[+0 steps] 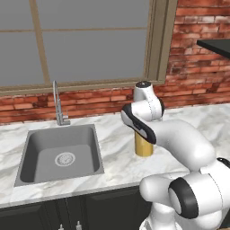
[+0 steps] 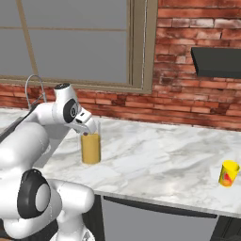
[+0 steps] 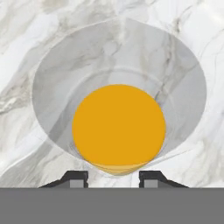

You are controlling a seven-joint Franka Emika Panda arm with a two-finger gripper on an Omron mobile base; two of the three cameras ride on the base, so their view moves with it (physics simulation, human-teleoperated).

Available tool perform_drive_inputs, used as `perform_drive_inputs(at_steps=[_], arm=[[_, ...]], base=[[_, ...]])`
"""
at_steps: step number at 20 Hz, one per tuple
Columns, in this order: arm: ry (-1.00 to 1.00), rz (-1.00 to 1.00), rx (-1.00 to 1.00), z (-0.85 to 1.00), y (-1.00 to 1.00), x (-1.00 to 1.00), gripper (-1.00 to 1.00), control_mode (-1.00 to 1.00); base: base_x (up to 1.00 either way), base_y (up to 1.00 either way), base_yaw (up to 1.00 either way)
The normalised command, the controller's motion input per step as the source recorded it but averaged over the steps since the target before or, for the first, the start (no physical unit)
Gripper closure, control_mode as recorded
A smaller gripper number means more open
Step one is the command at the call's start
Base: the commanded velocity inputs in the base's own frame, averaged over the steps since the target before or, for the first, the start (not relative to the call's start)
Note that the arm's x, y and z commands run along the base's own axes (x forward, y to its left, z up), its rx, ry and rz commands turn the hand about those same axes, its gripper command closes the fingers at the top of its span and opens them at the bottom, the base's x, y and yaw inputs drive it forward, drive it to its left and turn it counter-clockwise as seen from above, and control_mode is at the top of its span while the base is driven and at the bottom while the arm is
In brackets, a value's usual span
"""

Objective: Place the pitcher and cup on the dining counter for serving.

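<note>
Gripper (image 3: 113, 176) sits atop the pitcher (image 2: 91, 148), jaws narrowed at its rim; hold unclear. A thin rim pinch could slip, tipping juice

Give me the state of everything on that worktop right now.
pitcher: upright on worktop, mostly full of juice, pincer at its rim
pincer: fingertips astride the rim's near wall, grip unconfirmed
cup: upright, untouched, far from arm
sink: empty, tap off

No readable text, label, brand or number anywhere I look. Cup (image 2: 228, 173) carries red mark on side; too small from here, might be picture rather than lettering.
</note>
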Motion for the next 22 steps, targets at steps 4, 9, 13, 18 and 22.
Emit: perform_drive_inputs(at_steps=[4,9,13,18,22], arm=[[0.00,0.00,0.00,0.00,-0.03,-0.01,1.00,-1.00],[-0.13,0.00,0.00,0.23,-0.03,-0.22,1.00,-1.00],[-0.25,0.00,0.00,0.66,-0.10,-0.49,1.00,-1.00],[-0.22,0.00,-0.01,0.83,-0.08,-0.46,1.00,-1.00],[-0.20,0.00,-0.03,0.82,-0.08,-0.35,1.00,-1.00]], base=[[0.00,0.00,0.00],[0.00,0.00,0.00],[0.00,0.00,0.00],[0.00,0.00,0.00],[0.00,0.00,0.00]])
